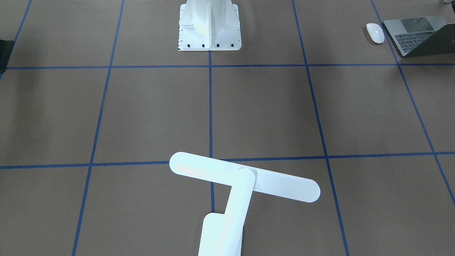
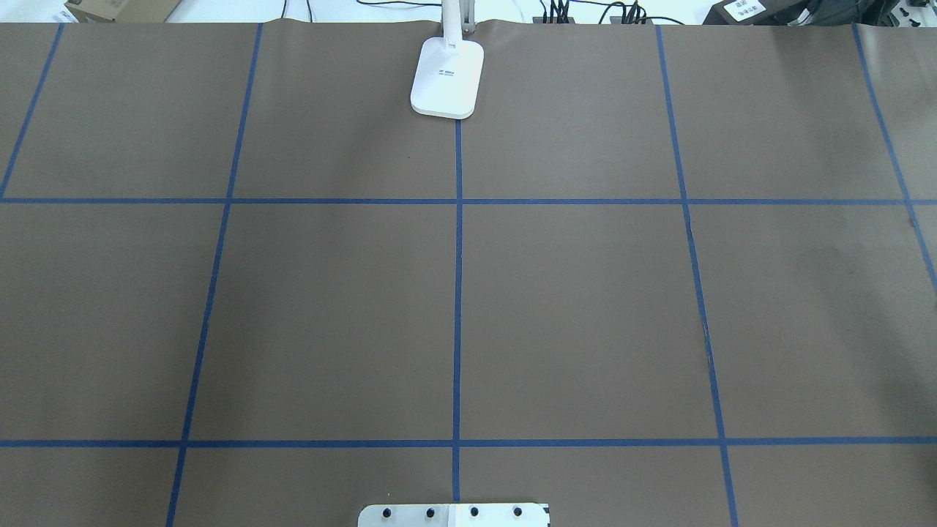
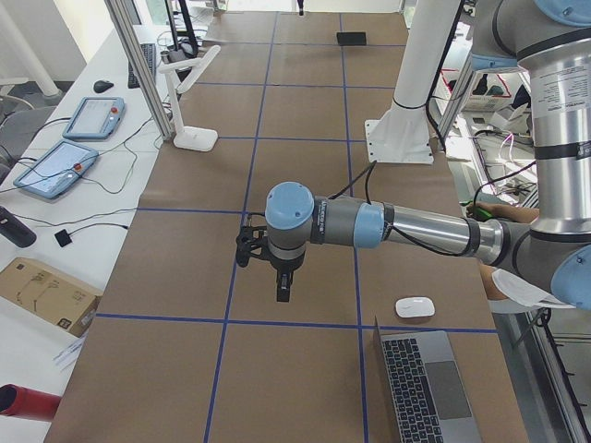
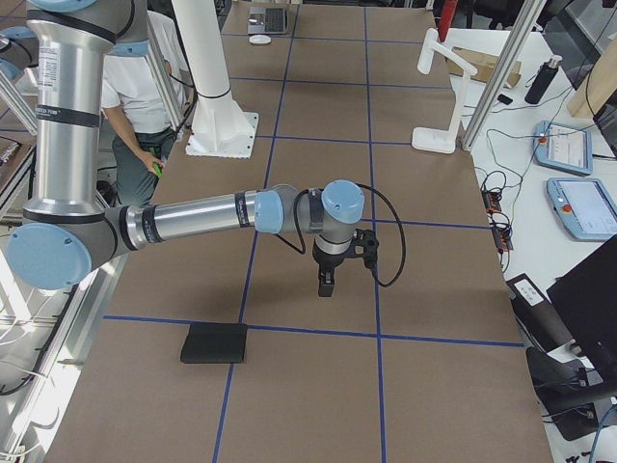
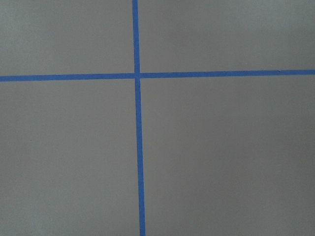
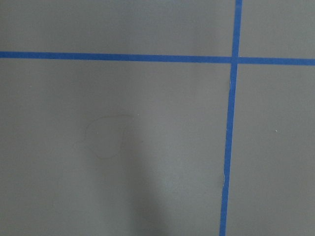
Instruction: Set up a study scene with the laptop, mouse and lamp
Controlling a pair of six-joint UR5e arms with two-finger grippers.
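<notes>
The laptop (image 1: 414, 35) lies open at the table's end on my left, also in the exterior left view (image 3: 429, 388) and far off in the exterior right view (image 4: 268, 19). The white mouse (image 1: 375, 32) sits just beside it (image 3: 415, 306). The white lamp (image 1: 245, 181) stands at the far middle edge, its base (image 2: 448, 77) on the centre tape line. My left gripper (image 3: 283, 295) hangs point-down over bare table, well apart from the mouse. My right gripper (image 4: 327, 287) hangs point-down over bare table. I cannot tell whether either is open or shut.
A flat black mat (image 4: 214, 342) lies near the table's right end. The white bolted pedestal (image 1: 209, 28) stands at the robot's side. A person (image 4: 145, 87) is behind the pedestal. Both wrist views show only brown table with blue tape lines (image 5: 138, 76).
</notes>
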